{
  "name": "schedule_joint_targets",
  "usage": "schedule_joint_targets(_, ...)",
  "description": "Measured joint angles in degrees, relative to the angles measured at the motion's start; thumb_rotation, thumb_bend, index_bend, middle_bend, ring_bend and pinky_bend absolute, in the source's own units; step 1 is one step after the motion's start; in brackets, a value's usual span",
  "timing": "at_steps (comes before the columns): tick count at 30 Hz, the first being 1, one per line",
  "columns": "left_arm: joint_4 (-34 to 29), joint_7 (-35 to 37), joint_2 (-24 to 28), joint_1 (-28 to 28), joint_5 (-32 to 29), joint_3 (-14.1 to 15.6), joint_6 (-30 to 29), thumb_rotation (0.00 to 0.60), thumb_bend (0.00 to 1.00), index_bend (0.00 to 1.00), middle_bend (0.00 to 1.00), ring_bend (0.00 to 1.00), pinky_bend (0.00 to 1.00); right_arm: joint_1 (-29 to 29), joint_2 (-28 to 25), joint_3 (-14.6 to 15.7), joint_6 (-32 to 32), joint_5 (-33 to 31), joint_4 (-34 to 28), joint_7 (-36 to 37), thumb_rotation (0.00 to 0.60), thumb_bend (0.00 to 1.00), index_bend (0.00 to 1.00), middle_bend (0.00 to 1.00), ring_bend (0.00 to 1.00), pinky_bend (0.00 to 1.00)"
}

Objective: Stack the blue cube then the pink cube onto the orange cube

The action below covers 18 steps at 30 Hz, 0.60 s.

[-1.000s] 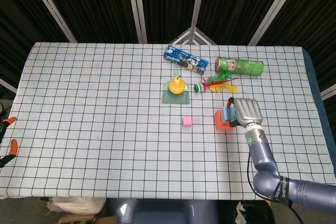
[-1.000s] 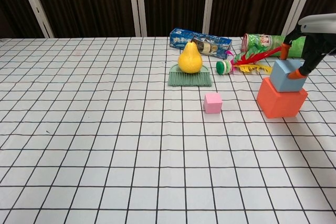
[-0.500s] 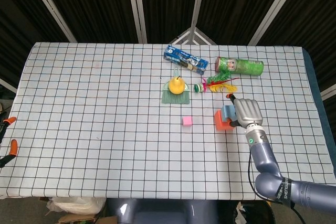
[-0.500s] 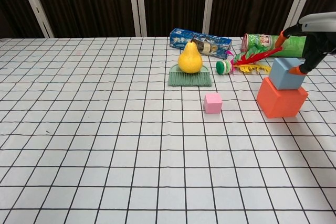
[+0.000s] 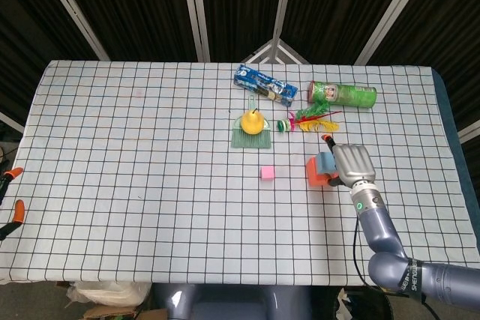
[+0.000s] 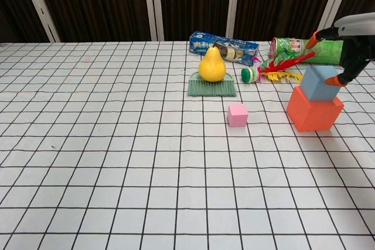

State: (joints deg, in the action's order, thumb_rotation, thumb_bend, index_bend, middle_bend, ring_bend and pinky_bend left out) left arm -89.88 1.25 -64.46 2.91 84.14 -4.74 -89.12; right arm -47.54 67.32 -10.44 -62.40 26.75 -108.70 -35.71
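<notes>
- The blue cube (image 6: 319, 83) sits on top of the orange cube (image 6: 313, 110), toward the right side of the table (image 5: 135, 185).
- The right hand (image 5: 351, 163) is just beside the stack on its right, level with the blue cube.
- In the chest view its orange-tipped fingers (image 6: 338, 80) are spread, one tip above and behind the blue cube and another at the cube's right edge; whether that tip touches the cube I cannot tell. The hand holds nothing.
- The pink cube (image 6: 237, 115) lies alone on the checked cloth, left of the stack and well apart from it.
- Behind the pink cube a yellow pear (image 6: 212, 65) rests on a small green brush (image 6: 211, 88).
- A blue snack packet (image 6: 224, 47) lies further back, and a green tube can (image 5: 343, 94) lies on its side at the far right.
- Between the can and the brush is a feathered toy (image 6: 275, 69) with red, pink and yellow plumes and a green and white base.
- The left hand does not show in the chest view.
- Its orange fingertips (image 5: 13, 192) show at the left edge of the head view.
</notes>
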Motion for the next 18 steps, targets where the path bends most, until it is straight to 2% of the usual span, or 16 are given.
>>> schedule_joint_targets(12, 0.0, 0.9, 0.3, -0.1, 0.2, 0.0, -0.2, 0.6, 0.58, 0.18, 0.07, 0.0, 0.0, -2.0, -1.0, -1.5, -3.9, -0.7, -6.2, -2.2, 0.6, 0.39, 0.13, 1.0, 1.0, 0.93)
schedule_joint_targets(18, 0.1, 1.9, 0.6, -0.3, 0.4, 0.1, -0.4, 0.6, 0.58, 0.18, 0.07, 0.0, 0.0, -4.0, 2.1, -3.5, -8.2, -2.0, -8.9, -3.5, 0.6, 0.39, 0.13, 1.0, 1.0, 0.93)
